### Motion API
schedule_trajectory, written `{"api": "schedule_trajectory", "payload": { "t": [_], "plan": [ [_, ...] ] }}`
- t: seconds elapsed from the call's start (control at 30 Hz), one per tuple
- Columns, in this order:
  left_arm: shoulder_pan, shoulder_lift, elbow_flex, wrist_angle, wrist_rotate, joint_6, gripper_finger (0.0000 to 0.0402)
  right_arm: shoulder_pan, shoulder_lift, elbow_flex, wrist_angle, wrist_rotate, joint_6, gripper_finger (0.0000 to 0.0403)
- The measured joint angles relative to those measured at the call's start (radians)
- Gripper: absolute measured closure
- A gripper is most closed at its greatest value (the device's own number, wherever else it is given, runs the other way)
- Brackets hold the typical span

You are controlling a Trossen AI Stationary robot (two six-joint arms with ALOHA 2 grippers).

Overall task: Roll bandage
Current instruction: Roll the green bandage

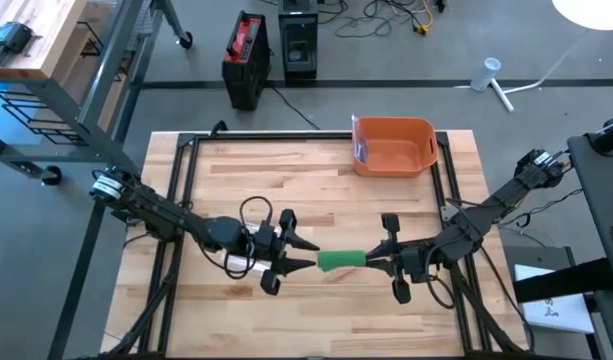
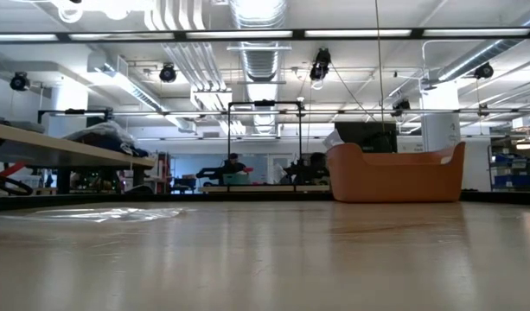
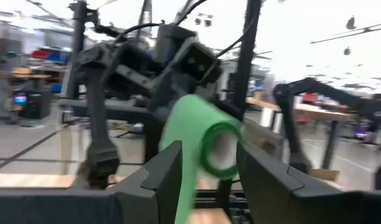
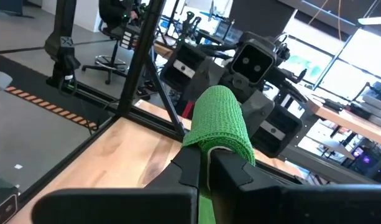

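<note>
I am viewing the table (image 1: 316,310) from overhead, working across from the left. The left gripper (image 1: 308,254) is reaching toward the table's middle, its jaws standing partly open. In its wrist view its fingers (image 3: 168,171) are flanking the near end of the green bandage roll (image 1: 340,261), one on each side; I cannot tell whether they are touching it.

The roll is lying lengthwise between the two grippers, raised off the wood, with a loose green band hanging from it past the left fingers.

The right gripper (image 1: 369,260) is holding the roll's other end. In its wrist view its jaws are pinching the bandage's wrapped edge, almost fully shut on the fabric.

Beyond both grippers, at the far edge of the table, an orange bin (image 1: 394,147) is standing, well apart from the roll.
</note>
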Motion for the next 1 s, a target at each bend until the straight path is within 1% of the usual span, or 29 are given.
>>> {"api": "schedule_trajectory", "payload": {
  "t": [0.07,0.33,0.7,0.9,1.0],
  "plan": [
    [0.001,0.000,-0.001,-0.001,-0.031,0.009,0.0263,0.000,0.000,0.000,0.004,0.000,0.000,0.0394],
    [0.006,0.000,0.000,0.009,-0.032,0.012,0.0285,0.000,0.001,0.000,0.020,-0.007,-0.021,0.0394],
    [0.006,0.000,0.000,0.003,-0.032,-0.010,0.0285,-0.011,0.003,0.000,0.038,-0.011,-0.041,0.0394],
    [0.008,0.000,0.000,-0.003,-0.033,-0.011,0.0283,-0.029,0.003,0.000,0.018,-0.011,-0.034,0.0394],
    [0.010,0.000,0.000,-0.003,-0.032,-0.020,0.0285,-0.032,0.010,0.000,0.024,-0.034,-0.034,0.0394]
  ]
}}
